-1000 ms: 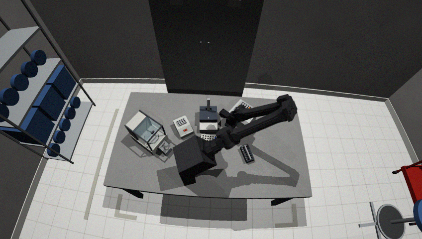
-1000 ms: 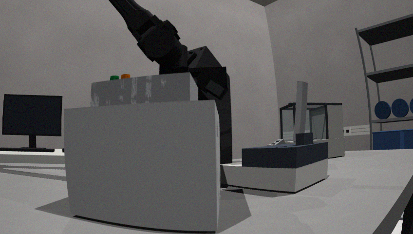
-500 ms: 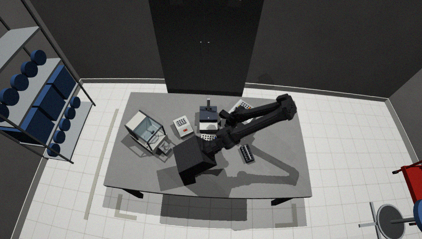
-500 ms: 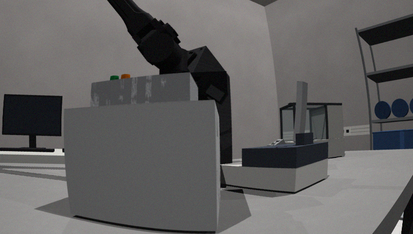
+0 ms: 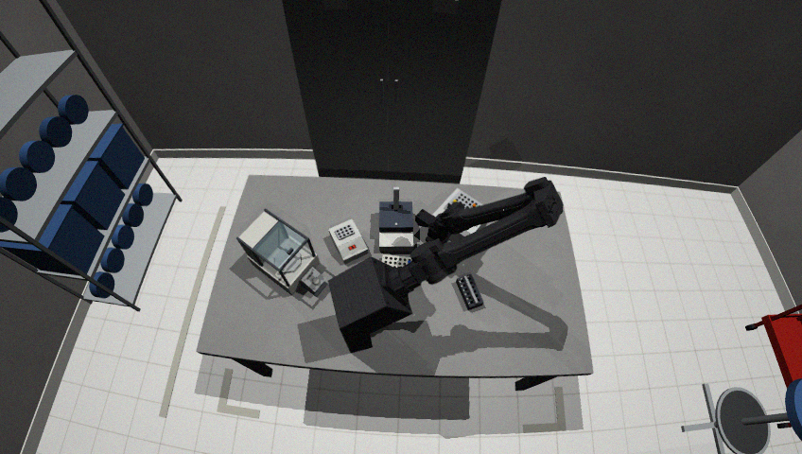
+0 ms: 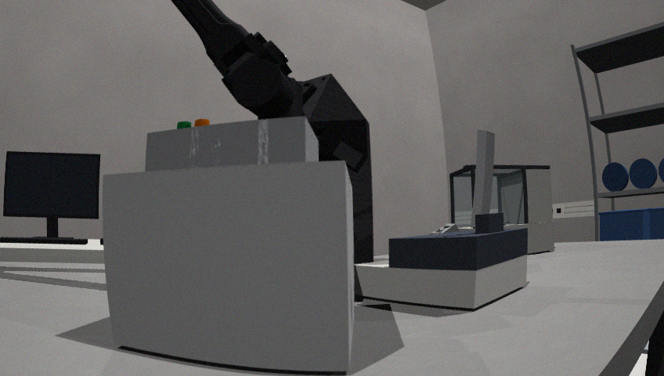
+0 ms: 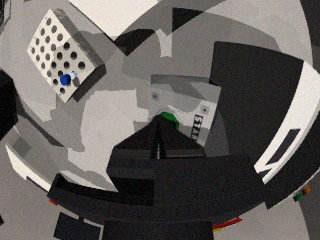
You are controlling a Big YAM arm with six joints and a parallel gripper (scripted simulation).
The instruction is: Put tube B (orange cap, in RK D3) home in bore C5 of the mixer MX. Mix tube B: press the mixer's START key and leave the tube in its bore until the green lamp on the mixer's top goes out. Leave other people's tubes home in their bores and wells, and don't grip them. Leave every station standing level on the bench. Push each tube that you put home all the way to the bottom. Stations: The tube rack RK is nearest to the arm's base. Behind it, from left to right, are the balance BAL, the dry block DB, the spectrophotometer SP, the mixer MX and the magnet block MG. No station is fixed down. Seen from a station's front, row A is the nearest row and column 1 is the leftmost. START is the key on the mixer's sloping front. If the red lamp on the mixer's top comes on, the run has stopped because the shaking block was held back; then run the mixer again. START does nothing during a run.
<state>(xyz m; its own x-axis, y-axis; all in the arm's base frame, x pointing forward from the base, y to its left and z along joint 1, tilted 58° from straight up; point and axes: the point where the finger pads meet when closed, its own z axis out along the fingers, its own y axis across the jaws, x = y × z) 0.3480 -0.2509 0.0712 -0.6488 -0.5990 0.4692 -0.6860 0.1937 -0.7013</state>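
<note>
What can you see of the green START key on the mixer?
The START key is a small green button with angled edges, on the pale sloping front panel of the mixer. Black letters stand beside it on a white patch. In the wrist view only its upper part shows: the shut, empty claw covers the rest, with its dark tips right at the key. Whether they press it cannot be told. The other views hide the key.

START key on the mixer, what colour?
Green. The START key shows best in the wrist view, just ahead of the shut end effector.
</note>
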